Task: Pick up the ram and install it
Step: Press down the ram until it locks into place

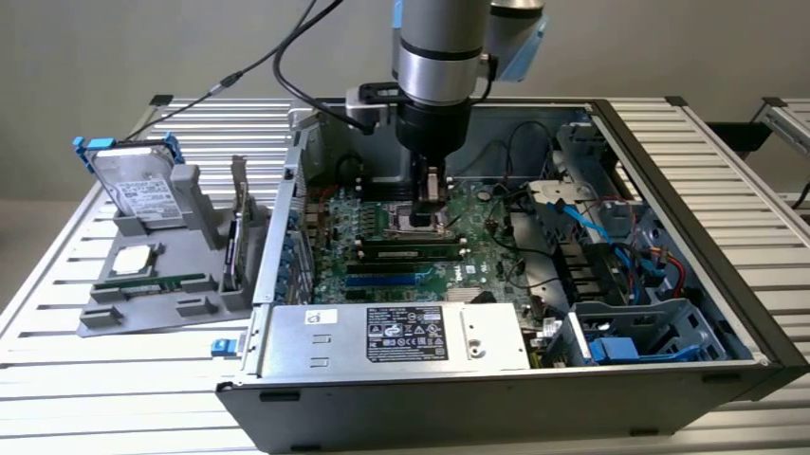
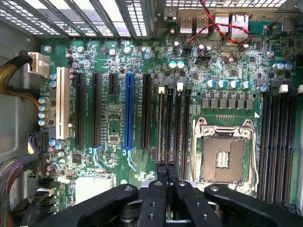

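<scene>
the gripper point(image 1: 433, 210) hangs inside the open computer case point(image 1: 708, 218), low over the motherboard point(image 2: 113, 118), its jaws clenched together with nothing between them. in the wrist view its fingertips point(image 2: 166, 169) sit at the memory slots point(image 2: 173, 127), beside the bare cpu socket point(image 2: 226, 153). a ram stick point(image 1: 408, 252) lies seated in a slot just near of the gripper. on the exterior view's left, a grey holder point(image 1: 152, 303) carries a hard drive point(image 1: 133, 185).

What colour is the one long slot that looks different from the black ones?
Bright blue long slot, clearest in the wrist view.
</scene>
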{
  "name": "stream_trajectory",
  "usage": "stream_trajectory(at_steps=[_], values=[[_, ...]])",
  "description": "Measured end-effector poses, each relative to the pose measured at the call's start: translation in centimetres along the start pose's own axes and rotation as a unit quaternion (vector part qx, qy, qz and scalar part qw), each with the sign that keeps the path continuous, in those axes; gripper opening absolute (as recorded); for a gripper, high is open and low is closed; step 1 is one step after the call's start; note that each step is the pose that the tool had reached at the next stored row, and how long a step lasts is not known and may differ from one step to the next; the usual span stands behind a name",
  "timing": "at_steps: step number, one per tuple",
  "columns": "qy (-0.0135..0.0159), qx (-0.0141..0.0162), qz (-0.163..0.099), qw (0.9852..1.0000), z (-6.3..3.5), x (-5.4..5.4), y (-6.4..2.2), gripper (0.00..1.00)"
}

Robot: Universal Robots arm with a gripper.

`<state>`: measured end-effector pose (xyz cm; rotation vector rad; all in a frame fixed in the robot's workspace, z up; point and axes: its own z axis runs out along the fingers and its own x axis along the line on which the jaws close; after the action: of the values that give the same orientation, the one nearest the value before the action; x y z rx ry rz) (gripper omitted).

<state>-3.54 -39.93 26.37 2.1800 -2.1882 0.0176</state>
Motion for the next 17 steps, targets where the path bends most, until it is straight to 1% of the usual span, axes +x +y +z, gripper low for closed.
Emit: stream_trajectory(at_steps=[4,7,9,11,13,15,17], values=[[-0.0010,-0.0015,0.032,0.9995,0.02,0.00,0.00,0.10],[-0.0016,-0.0026,0.056,0.9984,0.05,0.00,0.00,0.10],[-0.0020,-0.0033,0.071,0.9974,0.09,0.00,0.00,0.10],[-0.0025,-0.0039,0.087,0.9962,0.13,-0.01,-0.01,0.10],[-0.0029,-0.0047,0.103,0.9946,0.17,-0.01,-0.01,0.10],[-0.0034,-0.0054,0.119,0.9929,0.22,-0.01,-0.01,0.10],[-0.0039,-0.0062,0.136,0.9907,0.27,-0.01,-0.01,0.10]])
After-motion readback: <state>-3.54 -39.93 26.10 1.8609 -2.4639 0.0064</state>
